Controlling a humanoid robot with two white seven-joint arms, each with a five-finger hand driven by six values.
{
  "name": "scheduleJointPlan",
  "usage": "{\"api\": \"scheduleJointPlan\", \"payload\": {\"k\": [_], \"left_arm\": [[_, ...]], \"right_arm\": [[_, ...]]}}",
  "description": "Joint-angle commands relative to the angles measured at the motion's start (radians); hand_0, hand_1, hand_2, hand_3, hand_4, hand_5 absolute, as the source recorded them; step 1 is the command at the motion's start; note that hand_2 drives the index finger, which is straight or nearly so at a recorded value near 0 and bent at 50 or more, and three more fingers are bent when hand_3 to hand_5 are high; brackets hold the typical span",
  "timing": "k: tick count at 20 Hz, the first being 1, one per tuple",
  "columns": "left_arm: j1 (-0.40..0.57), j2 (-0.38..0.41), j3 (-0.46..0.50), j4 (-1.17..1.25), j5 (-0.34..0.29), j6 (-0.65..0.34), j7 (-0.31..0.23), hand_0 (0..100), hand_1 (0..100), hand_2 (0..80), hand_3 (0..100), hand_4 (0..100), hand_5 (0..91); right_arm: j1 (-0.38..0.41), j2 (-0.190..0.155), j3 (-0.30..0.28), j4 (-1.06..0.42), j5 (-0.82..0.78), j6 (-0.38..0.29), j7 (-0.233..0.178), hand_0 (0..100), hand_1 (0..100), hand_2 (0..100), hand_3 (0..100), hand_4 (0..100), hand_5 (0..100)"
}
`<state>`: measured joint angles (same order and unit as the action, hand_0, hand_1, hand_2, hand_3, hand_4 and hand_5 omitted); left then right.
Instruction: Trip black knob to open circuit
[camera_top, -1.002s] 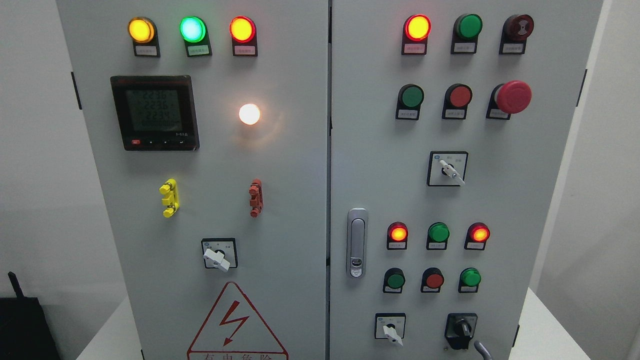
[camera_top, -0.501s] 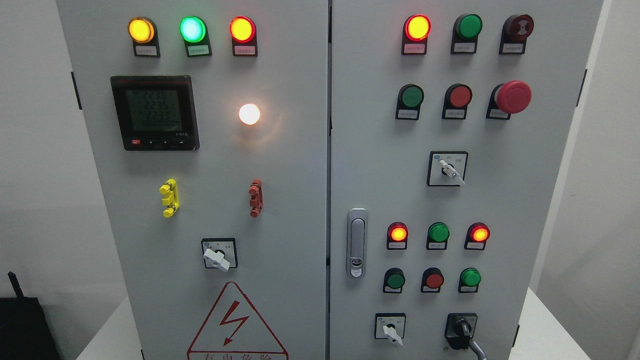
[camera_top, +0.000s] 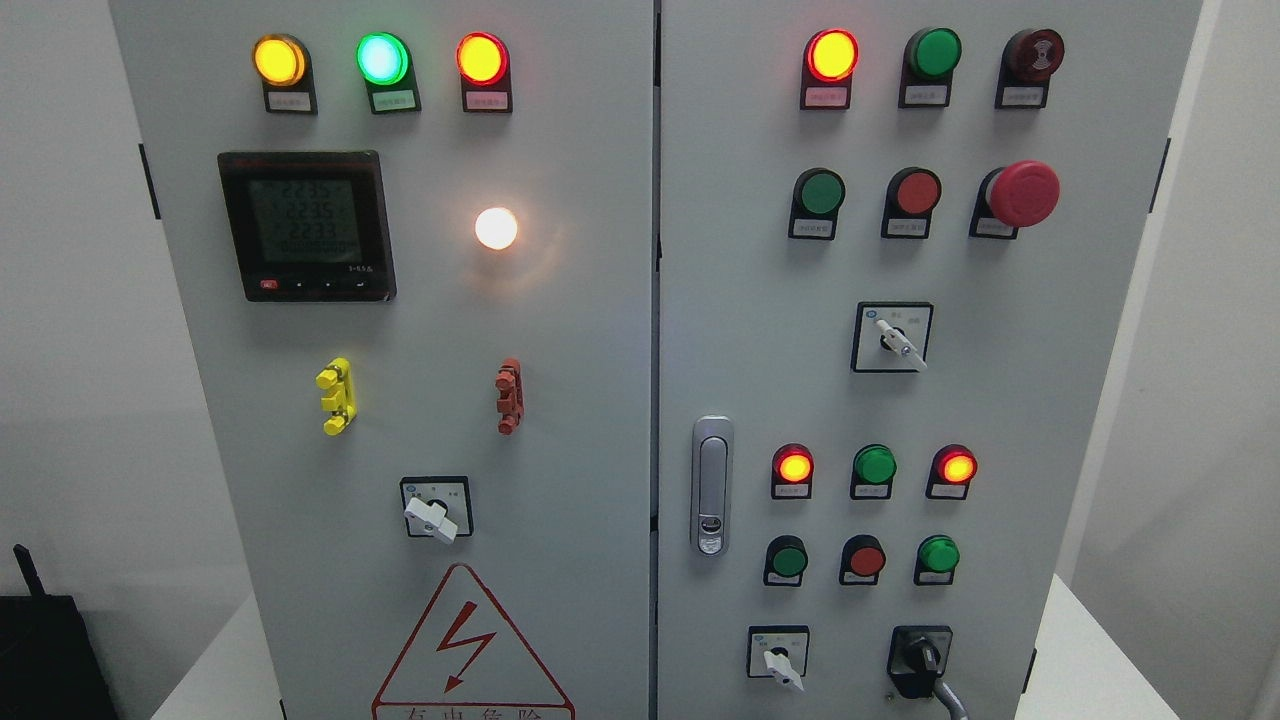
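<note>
We find the black knob at the frame's lower right, indicator lamps lit; tripping appears outstanding. We cannot tell either robot hand's state: only a finger of one shows, at the black knob.

The knob sits at the lower right corner of the right door, right of a small selector switch. The door latch lies up-left; the meter is on the left door

White table w/ grey control cabinet standing on it.
</note>
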<state>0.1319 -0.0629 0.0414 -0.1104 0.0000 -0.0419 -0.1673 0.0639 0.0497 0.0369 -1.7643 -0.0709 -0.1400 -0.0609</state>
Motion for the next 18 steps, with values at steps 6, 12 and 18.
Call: {"api": "scheduleJointPlan", "payload": {"k": [6,12,18], "left_arm": [[0.0,0.0,0.0,0.0,-0.023,0.002,0.003,12,39,0.0,0,0,0.0],[0.0,0.0,0.0,0.0,-0.023,0.004,0.003,12,39,0.0,0,0,0.0],[0.0,0.0,0.0,0.0,-0.023,0.002,0.003,12,39,0.0,0,0,0.0]], "right_arm": [[-0.006,0.002,0.018,0.0,0.0,0.002,0.007,0,0,0,100,100,100],[-0.007,0.002,0.024,0.0,-0.001,0.002,0.006,0,0,0,100,100,100],[-0.007,0.002,0.032,0.0,-0.001,0.002,0.0,0,0,0,100,100,100]]}}
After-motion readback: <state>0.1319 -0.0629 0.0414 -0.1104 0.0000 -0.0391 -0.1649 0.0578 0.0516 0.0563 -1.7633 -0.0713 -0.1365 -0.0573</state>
